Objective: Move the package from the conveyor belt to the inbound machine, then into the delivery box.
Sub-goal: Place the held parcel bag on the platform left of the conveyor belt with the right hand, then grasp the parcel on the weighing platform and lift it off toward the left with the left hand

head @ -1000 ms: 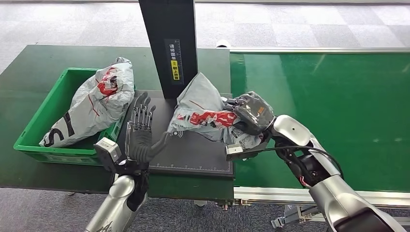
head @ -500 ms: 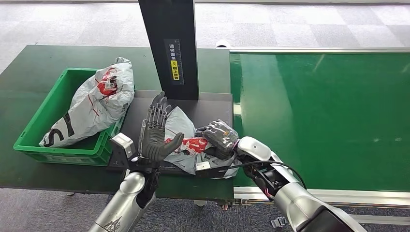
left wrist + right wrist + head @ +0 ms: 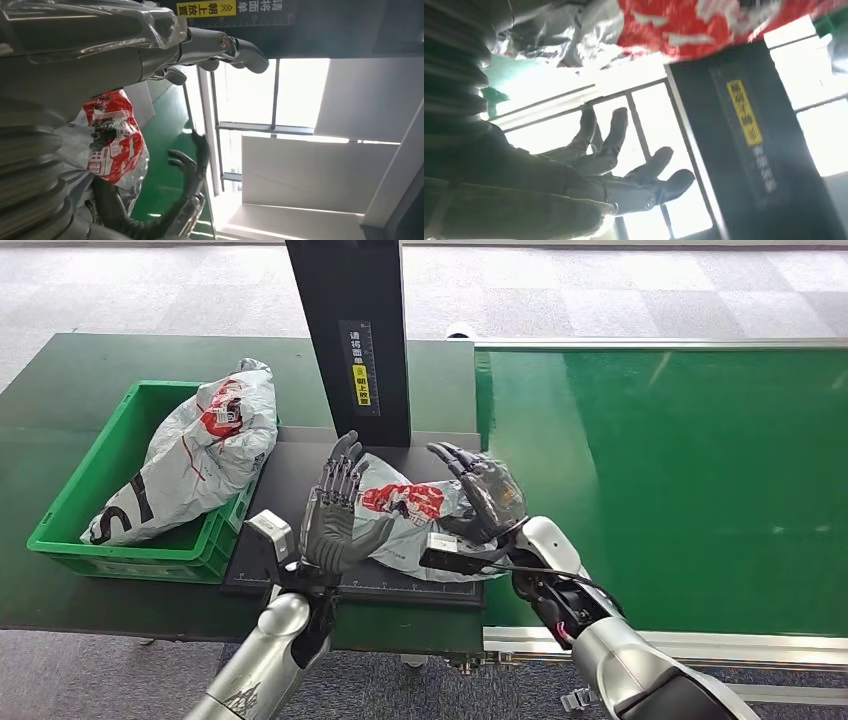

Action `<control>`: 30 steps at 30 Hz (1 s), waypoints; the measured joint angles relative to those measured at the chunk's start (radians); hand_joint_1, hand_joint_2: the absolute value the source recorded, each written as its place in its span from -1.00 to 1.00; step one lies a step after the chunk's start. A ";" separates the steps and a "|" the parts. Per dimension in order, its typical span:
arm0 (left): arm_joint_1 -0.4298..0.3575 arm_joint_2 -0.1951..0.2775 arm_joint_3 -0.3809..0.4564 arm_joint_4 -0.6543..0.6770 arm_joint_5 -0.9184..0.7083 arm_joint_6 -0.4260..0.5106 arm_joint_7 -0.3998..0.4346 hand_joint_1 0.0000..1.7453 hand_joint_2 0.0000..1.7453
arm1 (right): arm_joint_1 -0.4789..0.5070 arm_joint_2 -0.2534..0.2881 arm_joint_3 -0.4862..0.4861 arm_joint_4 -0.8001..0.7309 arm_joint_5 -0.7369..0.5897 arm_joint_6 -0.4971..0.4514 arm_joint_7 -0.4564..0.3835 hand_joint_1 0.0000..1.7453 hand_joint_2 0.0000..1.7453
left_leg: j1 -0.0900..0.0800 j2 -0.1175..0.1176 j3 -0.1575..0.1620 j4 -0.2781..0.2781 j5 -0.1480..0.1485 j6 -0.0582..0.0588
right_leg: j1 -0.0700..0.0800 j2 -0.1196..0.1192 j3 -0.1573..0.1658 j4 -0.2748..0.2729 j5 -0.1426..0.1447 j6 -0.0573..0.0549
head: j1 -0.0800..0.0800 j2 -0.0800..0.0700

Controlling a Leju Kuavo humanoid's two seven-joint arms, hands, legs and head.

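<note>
The package (image 3: 405,512) is a crumpled grey plastic mailer with a red printed patch, lying flat on the black platform of the inbound machine (image 3: 300,465), in front of its dark upright column. The green conveyor belt (image 3: 680,480) stretches to the right. The delivery box (image 3: 90,490), a green crate at far left, holds another grey bag (image 3: 200,445).

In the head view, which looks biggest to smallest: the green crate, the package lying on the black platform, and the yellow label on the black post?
1. Green crate, clearly the largest.
2. Package on the black platform, partly hidden by both hands, so its full extent is unsure.
3. Yellow label on the black post, by far the smallest.
</note>
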 joint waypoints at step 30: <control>-0.070 0.003 -0.085 0.116 -0.448 0.420 0.105 -1.00 1.00 | 0.249 -0.015 -0.468 -0.394 -0.938 0.941 0.032 -1.00 1.00 | 0.000 0.000 0.000 0.000 0.000 0.000 | 0.000 0.000 0.000 0.000 0.000 0.000 | 0.000 0.000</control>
